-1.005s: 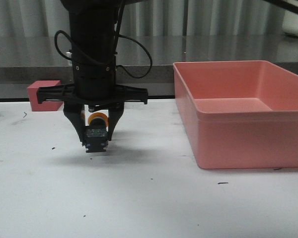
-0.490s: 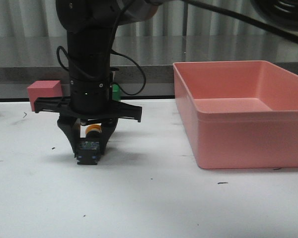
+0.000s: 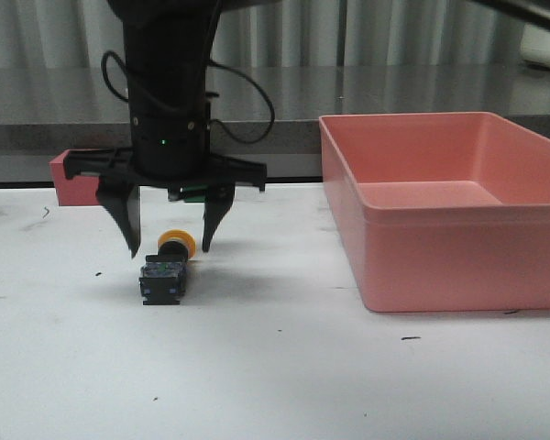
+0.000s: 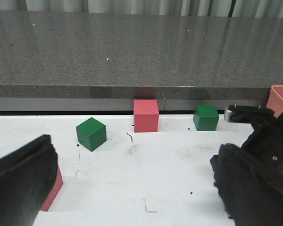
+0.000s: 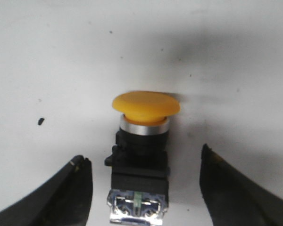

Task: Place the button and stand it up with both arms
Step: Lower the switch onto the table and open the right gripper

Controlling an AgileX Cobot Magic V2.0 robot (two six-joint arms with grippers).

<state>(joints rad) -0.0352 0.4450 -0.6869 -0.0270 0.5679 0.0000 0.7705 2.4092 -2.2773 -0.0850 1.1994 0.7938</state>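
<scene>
White table (image 3: 284,376): right tool (image 3: 170,249) spread, pointing down above lying button (image 3: 166,272).

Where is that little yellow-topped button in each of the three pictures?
Front view: the button lies on its side on the white table, left of the pink bin, under the open right tool.
Left wrist view: not in it.
Right wrist view: centre, between the fingers.
Shared landmark: the right tool.

The button (image 5: 140,160) has a smooth matt yellow cap, a shiny metal collar and a black plastic body. The white tabletop (image 3: 284,376) under the gripper (image 3: 168,246) looks matt and scuffed. The pink bin (image 3: 458,266) beside it is smooth plastic.
</scene>
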